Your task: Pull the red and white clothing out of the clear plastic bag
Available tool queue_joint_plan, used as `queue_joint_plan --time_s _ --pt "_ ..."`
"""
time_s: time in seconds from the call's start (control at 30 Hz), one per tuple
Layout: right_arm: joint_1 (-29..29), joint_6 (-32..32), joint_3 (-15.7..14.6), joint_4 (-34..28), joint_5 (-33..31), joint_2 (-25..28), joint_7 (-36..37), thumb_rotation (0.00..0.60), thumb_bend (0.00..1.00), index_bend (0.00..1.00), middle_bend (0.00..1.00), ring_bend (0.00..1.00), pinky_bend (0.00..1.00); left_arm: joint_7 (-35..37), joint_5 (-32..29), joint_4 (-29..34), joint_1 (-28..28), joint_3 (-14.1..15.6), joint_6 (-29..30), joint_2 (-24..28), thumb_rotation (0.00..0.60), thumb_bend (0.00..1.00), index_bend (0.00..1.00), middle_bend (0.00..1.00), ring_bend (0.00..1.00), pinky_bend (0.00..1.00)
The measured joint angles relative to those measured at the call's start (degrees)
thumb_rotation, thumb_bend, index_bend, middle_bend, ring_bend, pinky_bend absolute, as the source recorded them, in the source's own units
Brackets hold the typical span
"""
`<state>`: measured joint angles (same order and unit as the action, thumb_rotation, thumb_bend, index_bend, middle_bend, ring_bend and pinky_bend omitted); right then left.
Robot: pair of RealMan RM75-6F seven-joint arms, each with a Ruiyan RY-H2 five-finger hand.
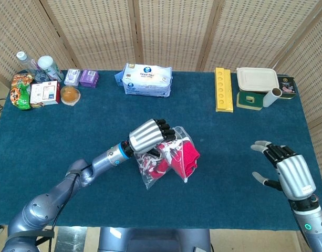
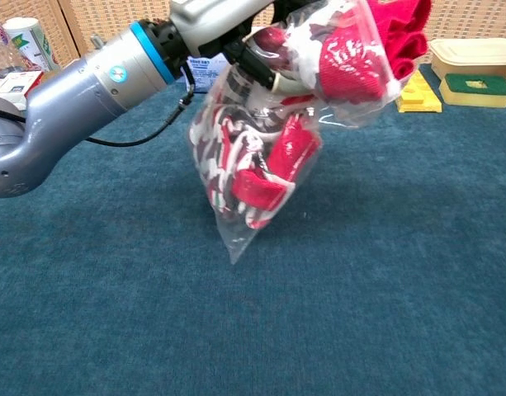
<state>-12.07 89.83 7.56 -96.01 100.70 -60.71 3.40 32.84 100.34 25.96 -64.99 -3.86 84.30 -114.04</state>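
My left hand [image 1: 150,135] grips the clear plastic bag [image 1: 163,163] near its top and holds it up off the blue table [image 1: 71,131]. The bag [image 2: 253,181] hangs tilted, one corner pointing down just above the cloth. Red and white clothing [image 2: 261,161] fills it, and a red part [image 2: 397,25] sticks out of the bag's mouth on the right. In the chest view my left hand [image 2: 236,21] is cut off by the top edge. My right hand [image 1: 287,170] hovers open at the table's right front, well apart from the bag.
A pack of wipes [image 1: 147,80] lies at the back middle. A yellow tray [image 1: 222,89], a white lidded box [image 1: 257,79] and a green and yellow sponge stand back right. Bottles, snack packs and small boxes [image 1: 42,86] crowd the back left corner.
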Motion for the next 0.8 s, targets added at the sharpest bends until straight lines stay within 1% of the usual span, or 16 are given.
queue_joint_plan --time_s 0.4,0.63,0.8 --pt "-5.2 -3.8 0.5 -1.1 3.6 -2.8 -2.8 0.600 0.17 0.35 0.34 0.48 0.49 1.4 -0.6 -5.4 -4.0 0.5 -2.2 -5.4 0.600 0.38 0.80 0.63 0.63 0.56" --pt "-7.5 -5.3 1.0 -2.8 4.1 -3.9 -5.1 0.600 0.17 0.37 0.35 0.50 0.51 1.7 -1.1 -7.5 -5.6 0.9 -3.8 -7.7 0.600 0.38 0.80 0.63 0.63 0.56" --pt "-8.5 -6.2 1.0 -2.9 3.8 -4.8 -5.6 0.600 0.17 0.39 0.36 0.51 0.52 2.3 -1.6 -8.7 -6.2 1.2 -4.2 -8.8 0.600 0.38 0.80 0.63 0.63 0.56"
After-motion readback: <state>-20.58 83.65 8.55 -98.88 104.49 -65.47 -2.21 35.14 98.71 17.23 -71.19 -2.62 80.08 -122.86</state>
